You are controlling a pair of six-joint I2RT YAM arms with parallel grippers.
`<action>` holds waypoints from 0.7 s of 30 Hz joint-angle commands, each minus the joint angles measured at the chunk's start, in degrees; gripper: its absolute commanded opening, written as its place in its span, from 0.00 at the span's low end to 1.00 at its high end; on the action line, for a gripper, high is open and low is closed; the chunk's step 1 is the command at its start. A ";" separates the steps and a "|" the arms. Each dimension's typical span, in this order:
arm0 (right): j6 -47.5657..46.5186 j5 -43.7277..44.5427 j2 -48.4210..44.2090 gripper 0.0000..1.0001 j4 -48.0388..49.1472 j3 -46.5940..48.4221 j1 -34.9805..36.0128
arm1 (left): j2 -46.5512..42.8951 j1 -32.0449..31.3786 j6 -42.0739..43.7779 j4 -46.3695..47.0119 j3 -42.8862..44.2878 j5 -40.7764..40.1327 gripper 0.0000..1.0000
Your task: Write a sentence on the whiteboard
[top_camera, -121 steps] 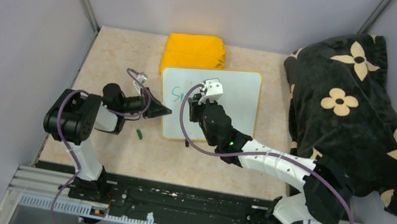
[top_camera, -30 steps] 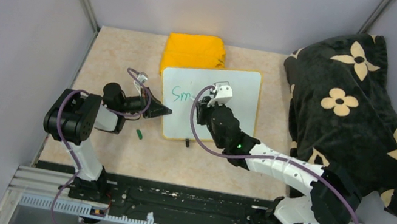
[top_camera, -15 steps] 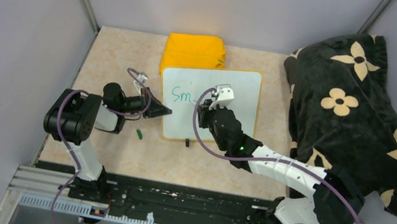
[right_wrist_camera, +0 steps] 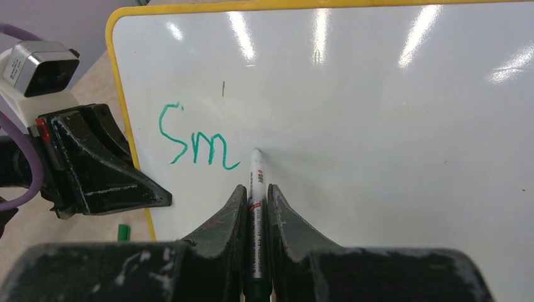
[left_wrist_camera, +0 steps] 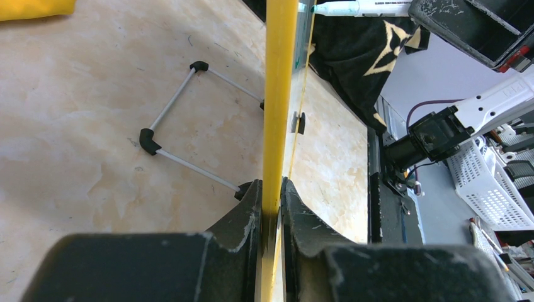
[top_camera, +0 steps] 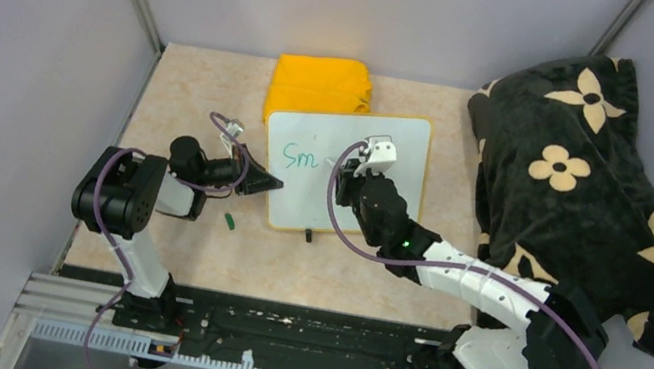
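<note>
The whiteboard (top_camera: 406, 148) with its yellow rim lies tilted on the table, held up by my left gripper. My left gripper (top_camera: 271, 182) is shut on the left rim (left_wrist_camera: 280, 94), one finger on each face (left_wrist_camera: 271, 185). The sentence (top_camera: 300, 157) reads "Sm" in green (right_wrist_camera: 198, 148). My right gripper (top_camera: 337, 171) is shut on a green marker (right_wrist_camera: 256, 182), jaws tight on its barrel (right_wrist_camera: 255, 189). The marker's tip touches the board (right_wrist_camera: 378, 126) just right of the "m". In the top view the marker pokes out to the left of the right gripper.
A folded yellow cloth (top_camera: 320, 85) lies behind the board. A black flowered blanket (top_camera: 578, 178) fills the right side. The marker's green cap (top_camera: 230, 221) lies on the table near the left gripper. A small black clip (top_camera: 308, 235) sits at the board's near edge.
My right gripper has moved rightward along the board with the marker; an "m" now follows the "S". The left gripper and the board have not moved.
</note>
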 commanded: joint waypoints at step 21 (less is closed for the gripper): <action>-1.79 -0.95 1.29 0.00 8.25 5.31 -0.68 | 0.19 -0.23 2.44 -2.60 0.19 -2.27 0.00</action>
